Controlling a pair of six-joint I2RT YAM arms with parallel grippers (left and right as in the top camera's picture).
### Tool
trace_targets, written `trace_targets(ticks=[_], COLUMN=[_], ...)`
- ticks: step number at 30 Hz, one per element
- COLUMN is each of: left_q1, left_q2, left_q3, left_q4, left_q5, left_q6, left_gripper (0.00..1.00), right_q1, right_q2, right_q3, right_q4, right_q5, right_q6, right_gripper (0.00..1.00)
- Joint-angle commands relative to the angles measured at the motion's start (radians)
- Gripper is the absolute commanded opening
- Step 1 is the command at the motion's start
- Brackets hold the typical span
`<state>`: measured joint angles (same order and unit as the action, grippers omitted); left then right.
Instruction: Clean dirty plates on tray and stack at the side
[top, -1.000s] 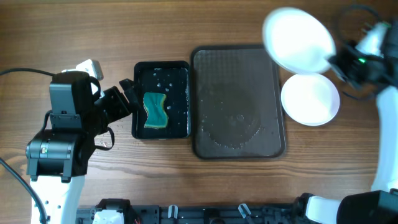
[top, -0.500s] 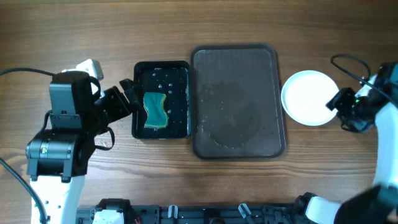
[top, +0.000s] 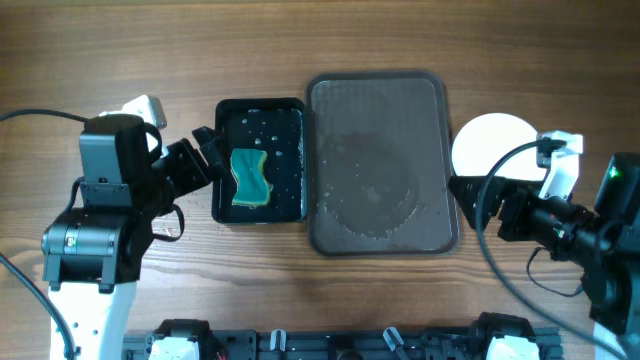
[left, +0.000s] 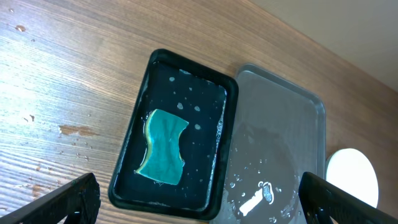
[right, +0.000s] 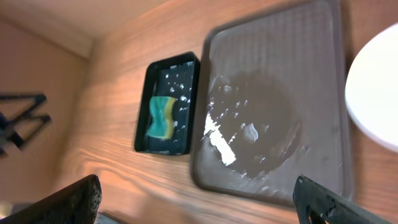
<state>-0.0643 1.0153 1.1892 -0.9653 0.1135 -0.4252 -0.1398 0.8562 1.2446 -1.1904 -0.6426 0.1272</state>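
Just set the last of the plates (top: 492, 140) onto the stack on the table (top: 300, 40), right of the wet tray (top: 380, 130). Drawn back since, with right jaws wide and empty; left jaws wide too, near the sponge (top: 250, 178). Leaves the tray bare: task likely done.

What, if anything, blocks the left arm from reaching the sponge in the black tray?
Nothing visible, so it can probably reach. The left end effector sits open just beside the black tray, and the sponge lies uncovered inside it.
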Motion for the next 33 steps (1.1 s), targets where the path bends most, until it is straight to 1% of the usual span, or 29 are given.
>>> trace_targets(ticks=[1, 3, 4, 5, 8, 10, 11, 14, 15, 17, 19, 33], left_q1=[0.006, 0.006, 0.006, 0.006, 0.006, 0.006, 0.006, 0.006, 0.006, 0.006, 0.006, 0.006], left_q2=[-0.005, -0.005, -0.005, -0.005, -0.005, -0.005, -0.005, -0.005, -0.005, -0.005, -0.005, -0.005], left_q3=[0.013, 0.013, 0.013, 0.013, 0.013, 0.013, 0.013, 0.013, 0.013, 0.013, 0.013, 0.013], left_q4=[0.003, 0.003, 0.003, 0.003, 0.003, 0.003, 0.003, 0.003, 0.003, 0.003, 0.003, 0.003], left_q5=[0.009, 0.009, 0.009, 0.009, 0.009, 0.009, 0.009, 0.009, 0.009, 0.009, 0.009, 0.009], left_q6=[-0.010, -0.009, -0.009, -0.009, -0.009, -0.009, -0.010, -0.010, -0.009, -0.009, -0.010, -0.010], left_gripper=[1.00, 1.00, 1.00, 1.00, 1.00, 1.00, 1.00, 1.00, 1.00, 1.00, 1.00, 1.00], right_q1=[0.097, 0.194, 0.236, 0.249, 0.252, 0.252, 0.252, 0.252, 0.256, 0.269, 0.281, 0.286], right_q2=[-0.130, -0.248, -0.322, -0.373, -0.507, -0.617, -0.676, -0.857, -0.851, -0.854, -0.854, -0.851], right_q3=[-0.055, -0.180, -0.272, -0.335, -0.585, -0.806, -0.889, -1.071, -1.109, -1.170, -1.237, -1.239], right_q4=[0.170, 0.372, 0.435, 0.451, 0.576, 0.731, 0.801, 0.947, 0.997, 1.070, 1.223, 1.225], right_q5=[0.014, 0.103, 0.133, 0.135, 0.225, 0.235, 0.236, 0.235, 0.235, 0.236, 0.233, 0.232], right_q6=[-0.260, -0.259, -0.259, -0.259, -0.259, -0.257, -0.256, -0.257, -0.257, -0.257, -0.257, -0.258], right_gripper=[1.00, 1.00, 1.00, 1.00, 1.00, 1.00, 1.00, 0.99, 1.00, 1.00, 1.00, 1.00])
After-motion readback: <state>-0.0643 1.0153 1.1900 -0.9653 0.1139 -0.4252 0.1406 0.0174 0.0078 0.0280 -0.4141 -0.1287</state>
